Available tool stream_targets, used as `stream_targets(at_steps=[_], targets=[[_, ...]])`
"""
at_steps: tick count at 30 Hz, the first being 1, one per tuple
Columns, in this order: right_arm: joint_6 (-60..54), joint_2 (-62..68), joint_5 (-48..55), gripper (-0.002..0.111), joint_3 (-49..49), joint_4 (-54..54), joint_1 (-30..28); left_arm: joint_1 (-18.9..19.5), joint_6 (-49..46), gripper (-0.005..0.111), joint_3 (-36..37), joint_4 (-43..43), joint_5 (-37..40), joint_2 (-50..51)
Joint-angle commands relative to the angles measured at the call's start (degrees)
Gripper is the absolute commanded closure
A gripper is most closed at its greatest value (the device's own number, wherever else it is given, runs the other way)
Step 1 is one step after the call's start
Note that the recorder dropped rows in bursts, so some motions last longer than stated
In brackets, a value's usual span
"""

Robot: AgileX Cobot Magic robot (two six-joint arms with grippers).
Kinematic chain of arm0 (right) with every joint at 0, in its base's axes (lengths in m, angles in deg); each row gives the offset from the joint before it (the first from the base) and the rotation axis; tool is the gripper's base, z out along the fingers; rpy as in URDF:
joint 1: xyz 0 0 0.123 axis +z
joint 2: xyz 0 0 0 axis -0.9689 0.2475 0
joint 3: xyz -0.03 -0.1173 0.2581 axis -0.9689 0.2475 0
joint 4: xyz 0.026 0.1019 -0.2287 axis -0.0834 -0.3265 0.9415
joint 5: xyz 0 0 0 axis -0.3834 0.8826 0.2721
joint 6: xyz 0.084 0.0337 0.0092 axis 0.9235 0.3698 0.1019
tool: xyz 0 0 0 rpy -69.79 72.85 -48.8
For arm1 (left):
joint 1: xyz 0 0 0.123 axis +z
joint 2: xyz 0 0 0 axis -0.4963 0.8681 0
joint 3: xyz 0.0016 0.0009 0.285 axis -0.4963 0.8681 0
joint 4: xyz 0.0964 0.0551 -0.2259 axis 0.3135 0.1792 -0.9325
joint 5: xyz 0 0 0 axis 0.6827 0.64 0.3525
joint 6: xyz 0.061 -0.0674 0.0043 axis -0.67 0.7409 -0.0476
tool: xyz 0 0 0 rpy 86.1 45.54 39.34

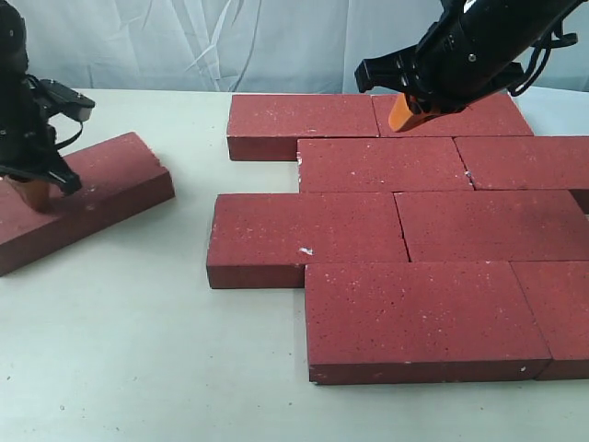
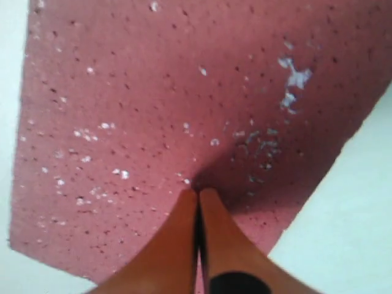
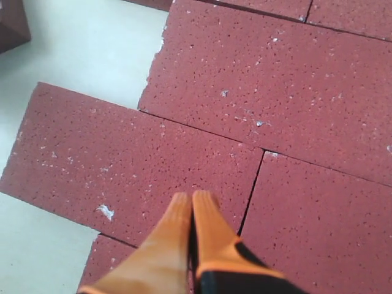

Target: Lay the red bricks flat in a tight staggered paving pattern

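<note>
The loose brick lies flat on the table, well apart from the paved patch on its left side and skewed to its rows. The left hand is closed and empty, and its orange tips seem to rest on the brick's top face near the end farthest from the patch, so the step looks like a slide, not a lift. To do it well, press down enough to drag without slipping, square the brick to the patch's rows, then ease it into a step in the patch's left edge until the sides touch. The right hand, also closed and empty, hangs over the middle of the patch.
</note>
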State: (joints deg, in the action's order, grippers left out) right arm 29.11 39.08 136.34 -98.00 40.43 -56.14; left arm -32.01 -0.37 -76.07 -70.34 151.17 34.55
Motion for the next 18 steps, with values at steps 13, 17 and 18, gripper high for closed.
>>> stream_targets(at_steps=[13, 17, 18], targets=[[-0.52, -0.57, -0.3, 0.109, 0.36, -0.13, -0.04, -0.07, 30.76, 0.107, 2.19, -9.97, -15.84, -7.17], [-0.51, -0.57, -0.41, 0.109, 0.36, -0.13, -0.04, -0.19, 39.12, 0.107, 5.59, -10.25, -18.84, -7.17], [-0.51, -0.57, -0.42, 0.109, 0.36, -0.24, -0.04, -0.19, 40.46, 0.107, 6.32, -10.78, -19.69, -7.17]])
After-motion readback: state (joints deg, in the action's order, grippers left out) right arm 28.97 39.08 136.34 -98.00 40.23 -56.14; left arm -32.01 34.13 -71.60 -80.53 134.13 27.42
